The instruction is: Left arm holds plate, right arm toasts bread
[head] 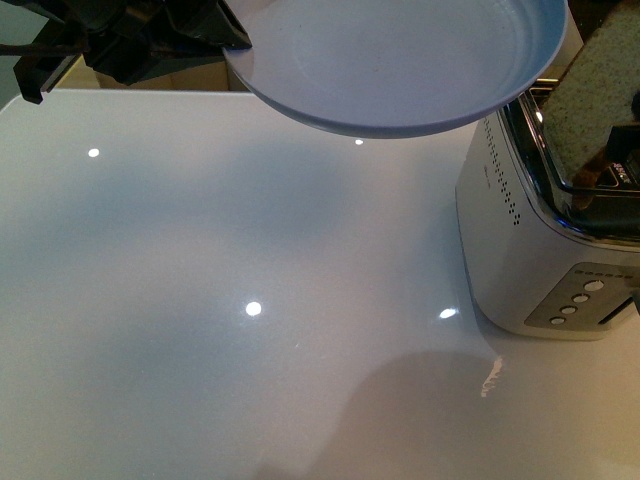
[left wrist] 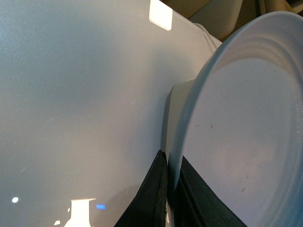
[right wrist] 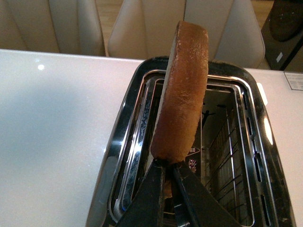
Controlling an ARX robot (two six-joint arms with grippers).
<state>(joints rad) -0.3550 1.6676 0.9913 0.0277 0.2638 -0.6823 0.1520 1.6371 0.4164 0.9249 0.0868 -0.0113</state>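
Glossy white worktop [head: 200, 300] carries a toaster [head: 530, 230]; left pincer [left wrist: 170, 163] clamps the empty plate [head: 400, 60] by its rim, aloft beside the toaster, while right pincer [right wrist: 168, 165] grasps the bread [right wrist: 182, 90] above the slots [right wrist: 222, 156], so holding looks done, insertion and toasting not yet.

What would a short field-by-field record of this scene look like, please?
Left gripper: shut on the plate at its rim
Plate: empty, held off the table
Right gripper: shut on the bread at one end
Bread: upright over the toaster slots
Toaster: white, chrome top, standing on the table
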